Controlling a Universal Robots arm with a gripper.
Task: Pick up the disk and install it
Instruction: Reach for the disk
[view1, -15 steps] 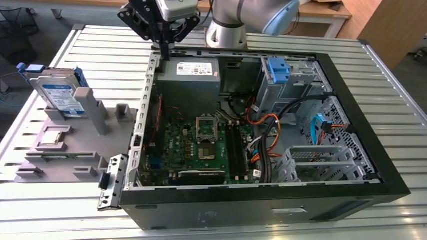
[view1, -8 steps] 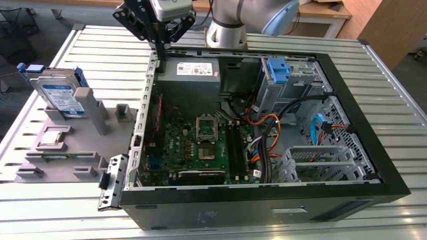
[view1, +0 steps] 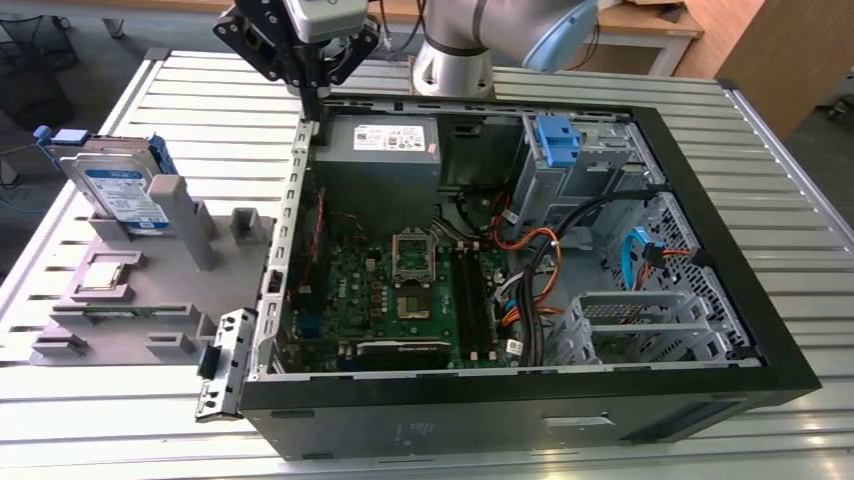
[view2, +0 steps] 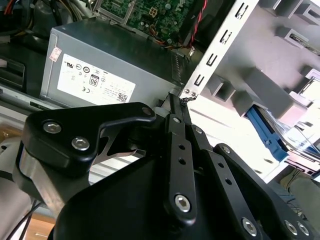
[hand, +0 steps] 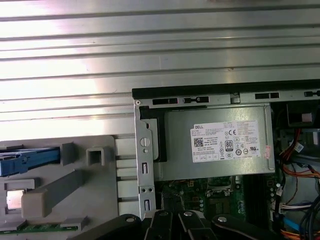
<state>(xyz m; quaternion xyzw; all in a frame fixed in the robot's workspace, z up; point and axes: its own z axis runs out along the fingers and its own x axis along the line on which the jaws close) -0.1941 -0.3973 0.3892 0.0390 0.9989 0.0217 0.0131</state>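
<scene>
Disk: the hard drive (view1: 124, 190) stands on edge in its blue frame, label facing the exterior view. In both wrist views mainly its blue frame edge shows (hand: 30, 160) (view2: 264, 131).
Disk location: slotted into the grey fixture (view1: 154, 300) at the exterior view's left, outside the computer case and not yet installed.
Fixture contents: a small square silver chip (view1: 108, 275) lies flat just below the disk in the exterior view.
Gripper: its fingers are pressed together with nothing between them (view1: 311, 112) (view2: 179, 100).
Gripper location: the tips hang over the case's corner, at the end of the perforated metal slot strip (view1: 291, 200), well apart from the disk.
Computer case: the black tower (view1: 467, 425) lies on its side, open, with the green motherboard (view1: 400, 290) exposed.
Power supply: the grey box (view1: 378, 140) (hand: 215, 142) sits in the case corner just beside the gripper tips.
Drive bay: a blue bracket (view1: 554, 135) sits in the metal cage at the exterior view's far right of the case.
Table: slatted aluminium (view1: 200, 90) carries both the fixture and the case.
</scene>
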